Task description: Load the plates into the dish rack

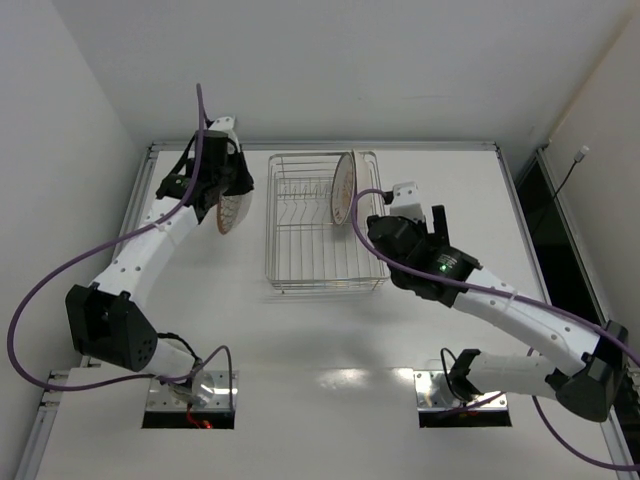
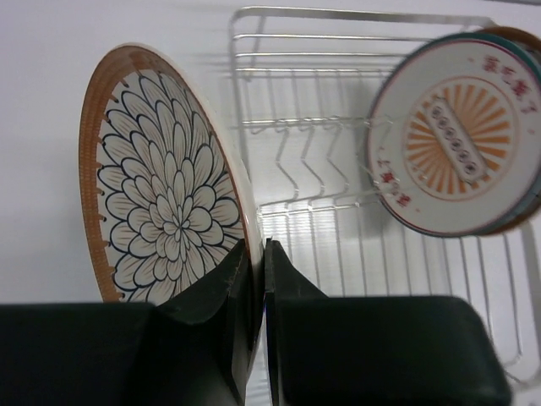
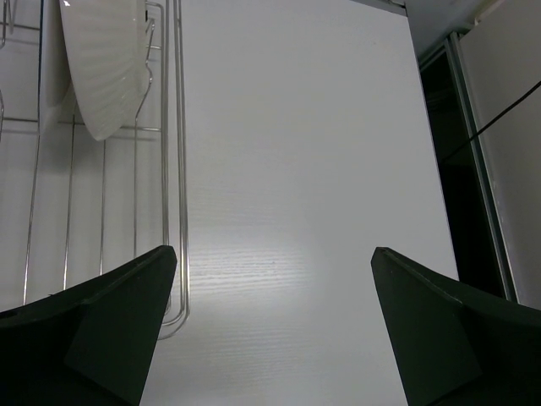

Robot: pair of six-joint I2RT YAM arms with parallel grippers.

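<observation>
2 plates [image 2: 448,135] in rack [image 1: 325,287], left end effector [image 2: 257,271] gripping floral plate [image 2: 161,194], right end effector [image 3: 272,252] wide

The small plate [image 2: 161,228] has a cream face with a dark-blue outlined petal pattern and an orange-brown rim band. The large plate [image 2: 452,144] is white with an orange sunburst medallion and red characters. The dish rack [image 1: 318,235] is silver wire.

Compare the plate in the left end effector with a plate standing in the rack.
The held plate shows a blue-outlined flower with an orange-brown rim; the racked plate is white with an orange sunburst medallion. The held plate is pinched at its edge by the left end effector, outside the dish rack; the racked plate stands inside it, ungripped. Both are round and on edge.
</observation>
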